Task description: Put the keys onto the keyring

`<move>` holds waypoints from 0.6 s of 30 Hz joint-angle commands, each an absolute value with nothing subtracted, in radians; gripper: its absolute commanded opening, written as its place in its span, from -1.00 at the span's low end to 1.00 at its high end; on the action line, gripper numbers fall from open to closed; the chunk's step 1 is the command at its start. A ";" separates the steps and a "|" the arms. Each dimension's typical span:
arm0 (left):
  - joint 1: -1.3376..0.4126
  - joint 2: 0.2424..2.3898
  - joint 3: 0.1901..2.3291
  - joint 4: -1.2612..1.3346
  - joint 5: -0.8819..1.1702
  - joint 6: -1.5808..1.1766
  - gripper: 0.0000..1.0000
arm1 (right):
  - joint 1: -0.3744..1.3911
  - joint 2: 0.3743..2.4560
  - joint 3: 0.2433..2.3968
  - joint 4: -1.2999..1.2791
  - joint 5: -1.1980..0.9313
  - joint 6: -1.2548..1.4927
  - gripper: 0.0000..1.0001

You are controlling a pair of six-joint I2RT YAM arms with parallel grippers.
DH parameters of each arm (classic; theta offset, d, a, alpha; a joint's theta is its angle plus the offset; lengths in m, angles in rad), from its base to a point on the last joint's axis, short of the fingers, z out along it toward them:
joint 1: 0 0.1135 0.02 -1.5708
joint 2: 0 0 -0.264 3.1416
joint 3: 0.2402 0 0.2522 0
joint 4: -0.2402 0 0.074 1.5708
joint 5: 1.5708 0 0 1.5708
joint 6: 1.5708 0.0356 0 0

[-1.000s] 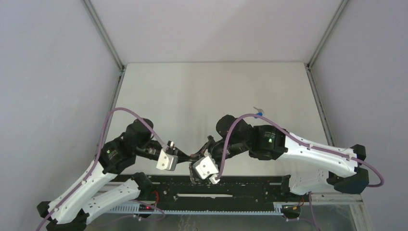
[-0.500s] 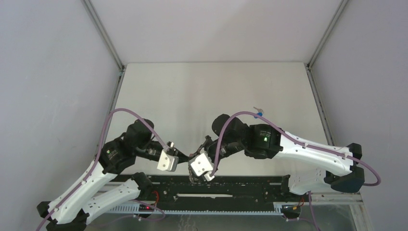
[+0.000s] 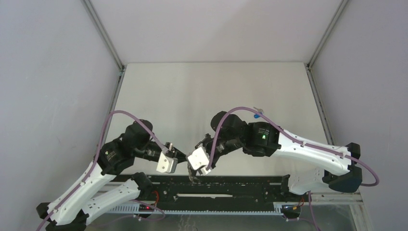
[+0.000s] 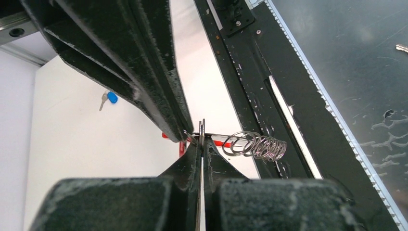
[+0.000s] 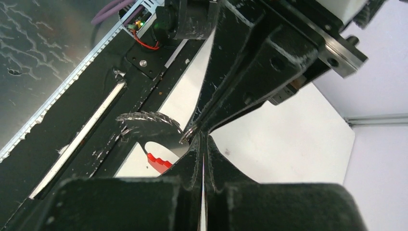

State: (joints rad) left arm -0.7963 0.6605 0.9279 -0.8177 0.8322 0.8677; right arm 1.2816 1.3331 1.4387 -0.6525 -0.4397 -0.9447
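The left gripper [image 4: 202, 140] pinches a thin silver ring of the keyring [image 4: 255, 145], its coil just beside the tips; the right gripper [image 5: 201, 138], also pressed together, meets it tip to tip, probably to steady the ring; the blue-tagged key [image 4: 109, 97] lies well beyond.

The keyring [image 4: 255, 144], silver coils on red band, hangs midair; blue-tagged key [image 4: 109, 98] lies flat, well apart

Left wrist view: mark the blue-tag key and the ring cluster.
blue-tag key [image 4: 111, 97], left wrist view, on its blue tag.
ring cluster [image 4: 257, 145], left wrist view, middle of the silver coils.
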 commanded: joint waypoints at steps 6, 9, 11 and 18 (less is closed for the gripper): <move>-0.803 0.649 0.956 -0.756 0.862 0.915 -0.99 | 1.230 1.263 1.410 -0.589 -0.482 -0.864 -1.00; -0.803 0.652 0.959 -0.757 0.861 0.916 -0.99 | 1.229 1.262 1.410 -0.594 -0.493 -0.868 -1.00; -0.804 0.653 0.961 -0.758 0.862 0.911 -0.99 | 1.229 1.261 1.410 -0.598 -0.497 -0.875 -1.00; -0.804 0.650 0.972 -0.745 0.876 0.858 -0.99 | 1.225 1.206 1.354 -0.625 -0.507 -0.947 -1.00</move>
